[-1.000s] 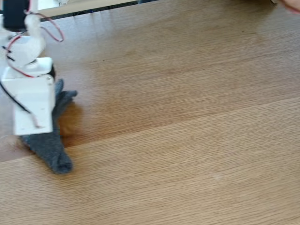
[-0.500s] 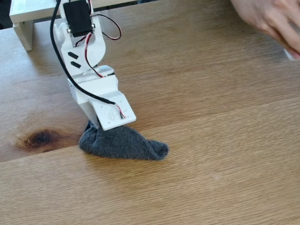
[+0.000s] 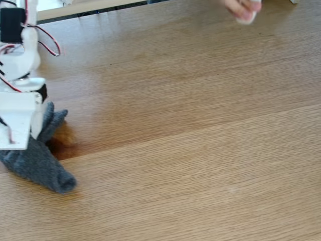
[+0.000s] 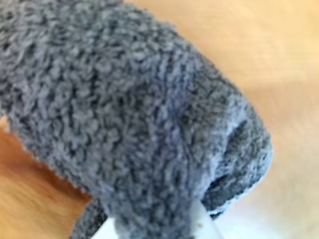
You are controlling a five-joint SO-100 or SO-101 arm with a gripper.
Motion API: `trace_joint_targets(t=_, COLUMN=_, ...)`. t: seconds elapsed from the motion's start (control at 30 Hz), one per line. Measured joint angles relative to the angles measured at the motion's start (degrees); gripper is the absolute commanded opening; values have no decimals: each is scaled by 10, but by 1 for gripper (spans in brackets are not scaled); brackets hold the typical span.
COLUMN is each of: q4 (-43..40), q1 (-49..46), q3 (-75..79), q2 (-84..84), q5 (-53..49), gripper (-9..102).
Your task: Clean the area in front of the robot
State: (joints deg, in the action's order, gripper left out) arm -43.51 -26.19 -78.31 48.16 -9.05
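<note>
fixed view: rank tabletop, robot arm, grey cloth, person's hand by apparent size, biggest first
1. Tabletop, spans the frame.
2. Robot arm looks bigger than grey cloth; both are cut off or overlapped.
3. Person's hand, cropped at the top edge, so unsure.

Grey knitted cloth [image 3: 37, 163], white robot [image 3: 20, 100], light-brown grained tabletop [image 3: 200, 125].

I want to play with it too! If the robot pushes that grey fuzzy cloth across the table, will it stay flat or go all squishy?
Probably squishy. The grey cloth already lies bunched and folded under the gripper, so it looks floppy. Its fuzzy knit likely drags on the oak tabletop rather than sliding. It won't roll.
</note>
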Motion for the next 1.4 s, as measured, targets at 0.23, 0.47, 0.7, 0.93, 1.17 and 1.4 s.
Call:
trace_joint_targets(t=0.23, q4=-209, q1=-56, q3=-1, q2=125, q5=-33, gripper=0)
trace_joint_targets(t=0.47, q4=-387, q1=-147, q3=-20, q2=239, q5=-68, gripper=0)
trace_joint_targets(t=0.7, q4=-323, q1=-254, q3=-187, q2=333, q5=-127, gripper=0)
trace_joint_targets(t=0.93, q4=-208, q1=-275, q3=-422, q2=445, q5=-162, gripper=26)
trace_joint_targets(t=1.17, q4=-104, q1=-268, q3=-571, q2=557, q5=-164, gripper=34)
trace_joint_targets(t=1.4, q4=-111, q1=-197, q3=-595, q2=657, q5=-103, gripper=11)
